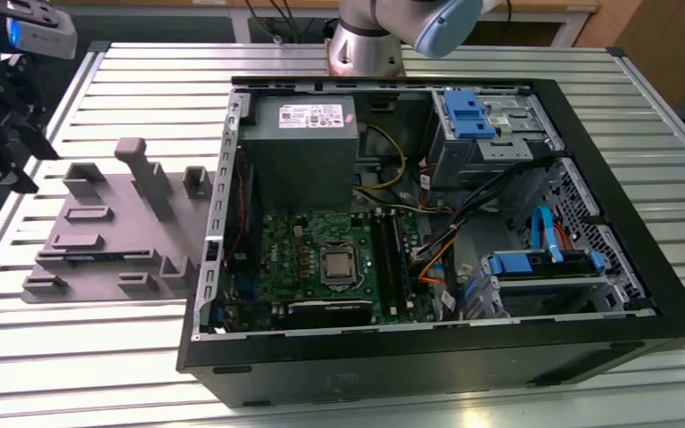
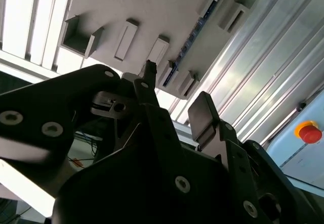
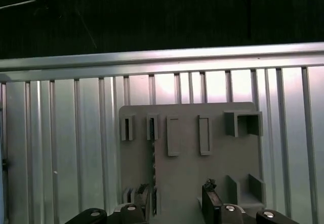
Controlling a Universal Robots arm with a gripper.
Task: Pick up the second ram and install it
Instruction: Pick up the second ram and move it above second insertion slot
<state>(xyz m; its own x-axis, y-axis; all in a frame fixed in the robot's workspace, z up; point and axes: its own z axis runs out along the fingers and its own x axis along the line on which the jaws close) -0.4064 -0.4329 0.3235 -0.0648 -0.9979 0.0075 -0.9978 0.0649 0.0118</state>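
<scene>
Gripper (image 3: 177, 196) hovered above grey fixture (image 3: 212, 168), 2 fingers (image 2: 202, 113) spread apart, empty; second ram (image 2: 196, 31) stood edgewise in fixture, untouched.

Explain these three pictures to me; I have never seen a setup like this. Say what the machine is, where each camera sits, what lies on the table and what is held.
The machine is one robot arm with a claw. The exterior view comes from a camera off the arm, looking down on a slatted table. On it lie an open computer case, green motherboard showing, and, on the exterior view's left, a grey holder plate. The wrist views come from two cameras riding on the arm, looking past the claw's fingers. In both wrist views, a thin dark board, the second ram, stands on edge in that plate. The claw is open near the plate and holds nothing.
</scene>
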